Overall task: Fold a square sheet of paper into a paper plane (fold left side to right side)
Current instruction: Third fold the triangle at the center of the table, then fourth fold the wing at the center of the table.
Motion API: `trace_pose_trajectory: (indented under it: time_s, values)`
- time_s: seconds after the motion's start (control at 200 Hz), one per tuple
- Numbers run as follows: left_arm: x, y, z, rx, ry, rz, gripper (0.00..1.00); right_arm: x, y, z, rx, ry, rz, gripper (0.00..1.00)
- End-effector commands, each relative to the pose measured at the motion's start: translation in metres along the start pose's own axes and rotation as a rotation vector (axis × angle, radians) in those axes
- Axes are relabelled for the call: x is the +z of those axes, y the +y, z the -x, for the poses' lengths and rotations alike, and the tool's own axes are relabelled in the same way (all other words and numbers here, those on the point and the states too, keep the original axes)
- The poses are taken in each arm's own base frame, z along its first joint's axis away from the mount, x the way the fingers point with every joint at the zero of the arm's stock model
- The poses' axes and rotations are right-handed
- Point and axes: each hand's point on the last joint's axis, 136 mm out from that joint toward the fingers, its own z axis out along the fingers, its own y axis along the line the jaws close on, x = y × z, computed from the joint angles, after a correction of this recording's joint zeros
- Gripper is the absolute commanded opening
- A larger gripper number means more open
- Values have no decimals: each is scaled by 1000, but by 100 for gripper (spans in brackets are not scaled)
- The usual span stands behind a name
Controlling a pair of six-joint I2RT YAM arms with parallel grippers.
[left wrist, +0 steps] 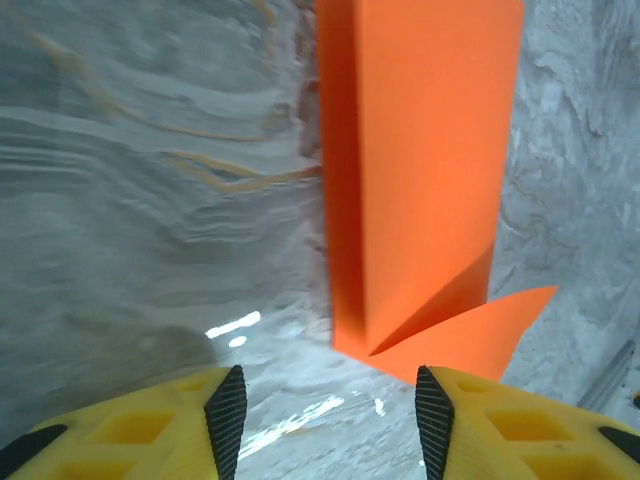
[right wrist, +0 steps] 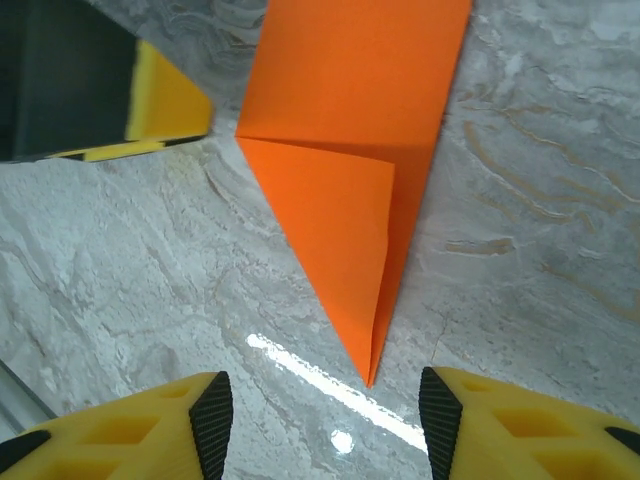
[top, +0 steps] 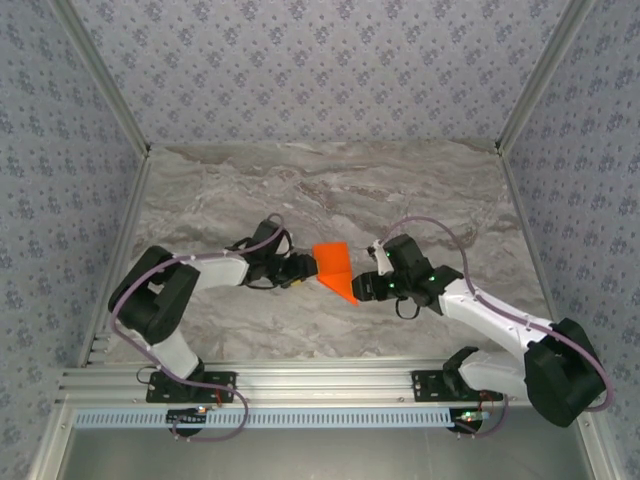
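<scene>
**A:** Report progress on paper plane [top: 336,268].

**B:** Folded to a narrow wedge with one pointed end. Lying flat on table [top: 420,190], held by nothing. Judged about midway: creased and cornered at the nose, not yet a slim dart. Wing folds presumably outstanding.

**A:** State of left gripper [left wrist: 330,415] and right gripper [right wrist: 322,420]?

**B:** Both spread apart, clamped on nothing. Stationed just beside the paper plane on opposite flanks, with the pointed end aimed toward the right gripper.

**A:** Edges?

**B:** Crisp where folded diagonally. Seemingly lifted slightly off the table along the flank facing the left gripper; cannot tell how far.

**A:** Room for moving?

**B:** Bare marble on every side of the paper plane. Enclosure walls [top: 300,70] well apart from it. Approach from either flank judged unobstructed.
</scene>
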Motion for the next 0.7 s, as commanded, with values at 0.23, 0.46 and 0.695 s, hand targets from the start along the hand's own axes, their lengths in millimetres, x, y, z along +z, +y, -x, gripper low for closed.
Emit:
trace_pose_trajectory:
  time_s: [0.23, 0.46, 0.695]
  values:
    - [18, -37, 7, 1, 11, -113, 46, 9, 6, -4, -165, -18, -117, 56]
    - [11, -48, 10, 14, 0, -128, 38, 18, 12, -2, -207, -29, -112, 58]
    - [4, -59, 13, 6, -2, -143, 37, 32, 27, 7, -369, -86, -157, 59]
